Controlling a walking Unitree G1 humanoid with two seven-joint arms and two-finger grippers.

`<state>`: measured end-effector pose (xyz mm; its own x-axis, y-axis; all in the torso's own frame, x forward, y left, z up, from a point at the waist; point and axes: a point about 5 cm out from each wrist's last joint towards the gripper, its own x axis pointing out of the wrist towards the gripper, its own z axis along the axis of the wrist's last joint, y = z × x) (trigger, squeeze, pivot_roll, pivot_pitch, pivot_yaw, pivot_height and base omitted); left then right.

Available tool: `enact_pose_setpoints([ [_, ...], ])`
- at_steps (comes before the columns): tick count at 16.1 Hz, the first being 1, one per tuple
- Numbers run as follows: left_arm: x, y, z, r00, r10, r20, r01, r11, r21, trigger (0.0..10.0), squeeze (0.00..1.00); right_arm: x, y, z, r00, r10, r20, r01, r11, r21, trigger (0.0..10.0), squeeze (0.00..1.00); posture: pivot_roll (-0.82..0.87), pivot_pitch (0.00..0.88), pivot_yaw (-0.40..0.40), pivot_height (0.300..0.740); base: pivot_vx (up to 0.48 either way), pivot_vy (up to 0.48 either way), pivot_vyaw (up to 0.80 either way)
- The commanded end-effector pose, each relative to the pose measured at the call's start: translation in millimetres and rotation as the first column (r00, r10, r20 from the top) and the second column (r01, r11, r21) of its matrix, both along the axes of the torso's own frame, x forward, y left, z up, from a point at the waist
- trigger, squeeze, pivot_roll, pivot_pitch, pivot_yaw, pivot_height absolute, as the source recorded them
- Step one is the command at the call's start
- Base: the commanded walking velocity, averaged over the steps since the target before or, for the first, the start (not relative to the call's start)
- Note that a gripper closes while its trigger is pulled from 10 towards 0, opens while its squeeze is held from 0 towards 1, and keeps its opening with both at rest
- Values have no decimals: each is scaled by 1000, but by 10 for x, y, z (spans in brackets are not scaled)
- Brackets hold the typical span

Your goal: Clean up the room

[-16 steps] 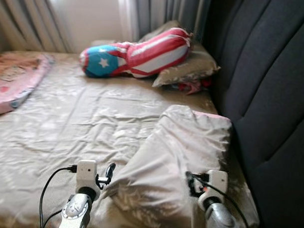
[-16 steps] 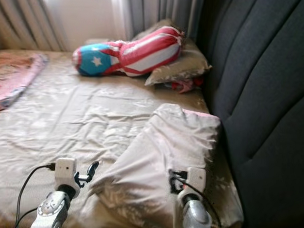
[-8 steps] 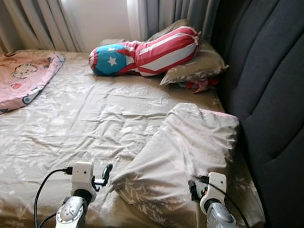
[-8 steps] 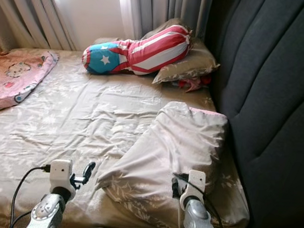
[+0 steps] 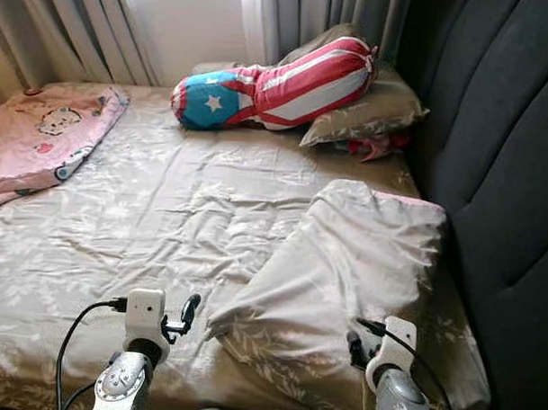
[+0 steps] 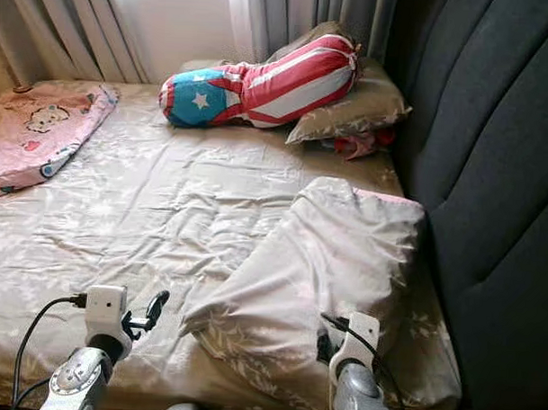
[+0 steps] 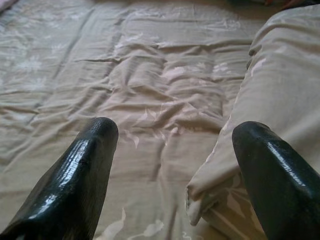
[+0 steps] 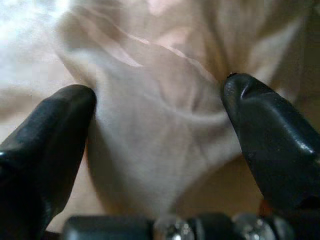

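Two spread claws, left claw (image 7: pixel 170 165) and right claw (image 8: pixel 157 145), at pillow (image 5: pixel 344 270)

Bed sheet (image 5: pixel 166 210): beige-tan, pale leaf/flower print. Near pillow (image 5: pixel 344 270): same tan with pale leaf print, a thin pink edge at its top by the headboard. Headboard (image 5: pixel 501 159): dark charcoal, padded panels. Bolster cushion (image 5: pixel 278 84): red and white stripes, blue end with a white star. Pillow (image 5: pixel 367 114) under it: tan, faint print. Small red cloth (image 5: pixel 370 147) beside the pillow. Blanket (image 5: pixel 38 143) at far left: pink, cartoon cat print, blue-and-white trim. Curtains (image 5: pixel 73 27): grey. Left claw (image 7: pixel 170 175) and right claw (image 8: pixel 160 155): glossy black fingers; arms silver, white wrist housings, black cables.
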<state>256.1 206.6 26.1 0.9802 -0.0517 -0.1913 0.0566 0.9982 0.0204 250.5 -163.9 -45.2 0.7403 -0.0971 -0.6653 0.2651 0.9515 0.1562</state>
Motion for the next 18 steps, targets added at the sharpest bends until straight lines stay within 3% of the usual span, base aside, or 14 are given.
enact_pose_setpoints([
  [1, -2, 8, 26, 1000, -6, 2, 6, 1000, 4, 10000, 0, -81, -50, -60, 998, -35, -47, 35, 999, -3, 10000, 1000, 65, 52, 25, 666, 0, 0, 0],
  [2, 0, 3, 28, 1000, -7, 1, 7, 1000, 4, 10000, 0, -94, -64, -69, 998, -44, -55, 44, 999, -8, 10000, 1000, 65, 52, 25, 666, 0, 0, 0],
  [3, 8, -12, 40, 1000, -15, -1, 15, 1000, 5, 10000, 0, -121, -65, -90, 996, -45, -73, 46, 999, 7, 10000, 424, 63, 51, 27, 666, 0, 0, 0],
  [4, 12, -13, 43, 1000, -16, -2, 16, 1000, 6, 10000, 0, -132, -47, -101, 996, -32, -83, 34, 999, 18, 10000, 59, 63, 51, 27, 666, 0, 0, 0],
  [5, 15, -13, 45, 1000, -17, -2, 17, 1000, 7, 10000, 0, -148, -12, -118, 995, -3, -101, 6, 1000, 29, 10000, 0, 60, 49, 26, 666, 0, 0, 0],
  [9, 7, -19, 50, 1000, -24, -3, 24, 1000, 11, 10000, 0, -269, 135, -217, 975, 59, -214, -32, 991, 131, 10000, 0, 61, 45, 27, 666, 0, 0, 0],
  [13, -6, -15, 41, 1000, -25, -4, 25, 1000, 12, 10000, 0, -278, 41, -220, 966, 48, -253, -22, 994, 104, 10000, 0, 57, 39, 22, 666, 0, 0, 0],
  [18, -23, -48, 24, 999, -32, -8, 32, 999, 10, 10000, 0, -489, -18, -336, 931, 101, -350, -88, 995, 52, 10000, 0, 52, 32, 15, 666, 0, 0, 0],
])
